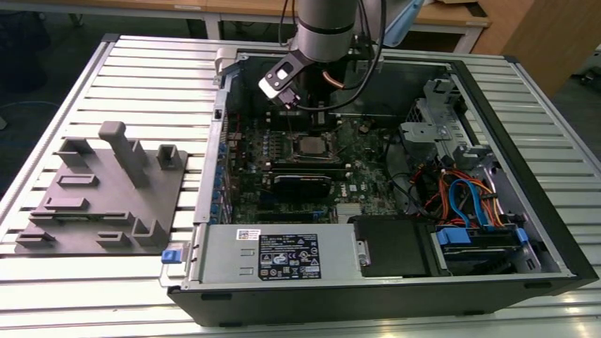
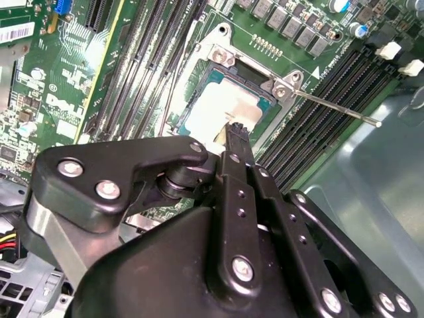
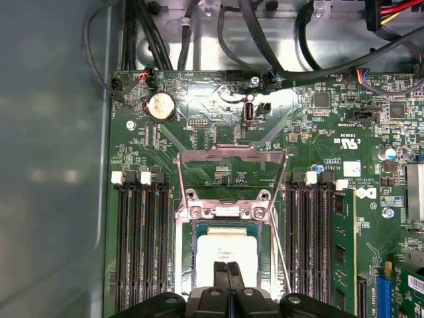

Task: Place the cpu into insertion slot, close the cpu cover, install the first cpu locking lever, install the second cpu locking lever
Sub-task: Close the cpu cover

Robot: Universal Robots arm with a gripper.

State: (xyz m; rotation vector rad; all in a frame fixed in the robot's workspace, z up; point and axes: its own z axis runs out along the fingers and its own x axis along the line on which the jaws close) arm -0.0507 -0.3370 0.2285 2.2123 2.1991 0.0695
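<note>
Though already seated flat in the square, silver-rimmed insertion slot point(image 3: 185, 258) of the green circuit board point(image 3: 318, 132), pictured uncovered: small flat silver-grey cpu point(image 3: 225, 246). Straight over the chip's edge opposite the hinge, black end effector point(image 3: 227, 267), tips pressed together, pinching nothing, contact with the metal top unclear. Past the hinge edge, thin silver cpu cover point(image 3: 232, 155) swung open; thin wire locking lever point(image 3: 283, 255) unlatched alongside.

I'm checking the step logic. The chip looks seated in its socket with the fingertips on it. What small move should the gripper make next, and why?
Probably a short straight lift clear of the chip. The gripper is shut, with its tips at the cpu. The cpu lies flat in the insertion slot, and the cpu cover stands open.
</note>
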